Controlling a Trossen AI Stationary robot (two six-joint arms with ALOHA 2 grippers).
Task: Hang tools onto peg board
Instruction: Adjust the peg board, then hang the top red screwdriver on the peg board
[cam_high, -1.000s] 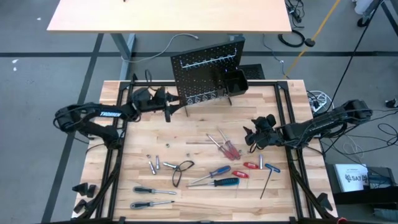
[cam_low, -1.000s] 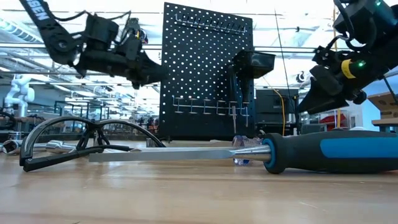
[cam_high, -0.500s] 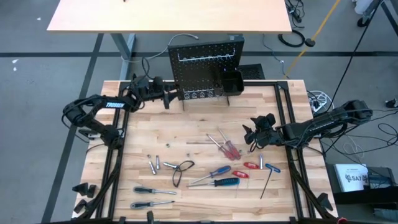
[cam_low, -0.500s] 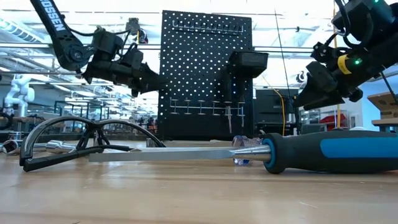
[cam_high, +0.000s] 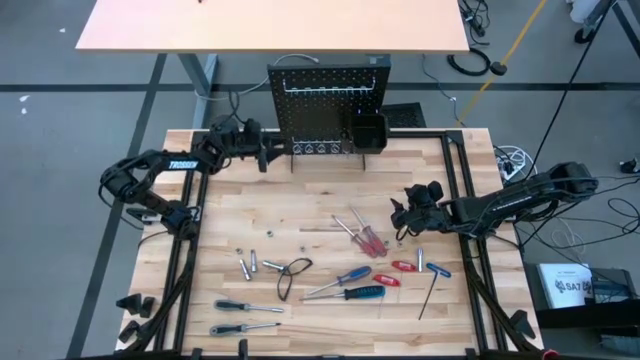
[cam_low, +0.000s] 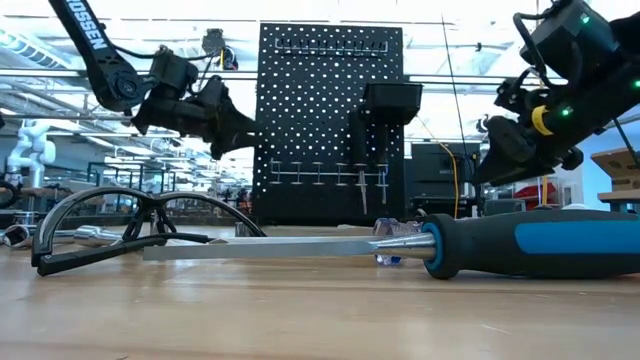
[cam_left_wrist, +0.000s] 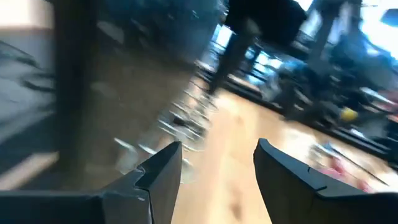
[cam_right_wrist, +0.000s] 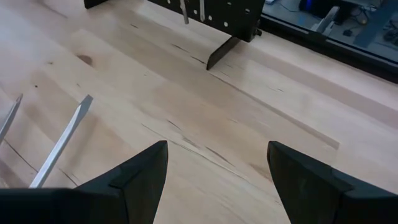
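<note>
The peg board (cam_high: 328, 105) stands upright on its feet at the table's far edge, a black bin (cam_high: 367, 130) on its right part and small tools (cam_low: 362, 190) hanging from its lower hooks. My left gripper (cam_high: 268, 155) is open at the board's lower left edge, nothing between its fingers (cam_left_wrist: 217, 155). My right gripper (cam_high: 400, 222) hovers open (cam_right_wrist: 217, 155) right of centre. Loose tools lie flat on the near half: red-handled screwdrivers (cam_high: 372, 240), blue-handled ones (cam_high: 355, 283), black-handled ones (cam_high: 240, 317), a black loop (cam_high: 292, 275), silver bits (cam_high: 250, 267) and a hex key (cam_high: 430, 290). My left gripper comes level from the table's left to the peg board's left edge (cam_low: 260, 140), low on the panel. Whether the outer side of a finger touches the board, I cannot tell: the wrist view is blurred.
Black frame rails (cam_high: 190, 260) run along the table's left and right sides. A second tan tabletop (cam_high: 270, 25) stands beyond the far edge. Bare wood (cam_high: 300, 200) lies between the board and the loose tools.
My left gripper has swung toward the table's far edge along the board's left end. The peg board has turned about: its left end went toward the far edge while its right end nearly stayed, and it now stands square with that edge.
</note>
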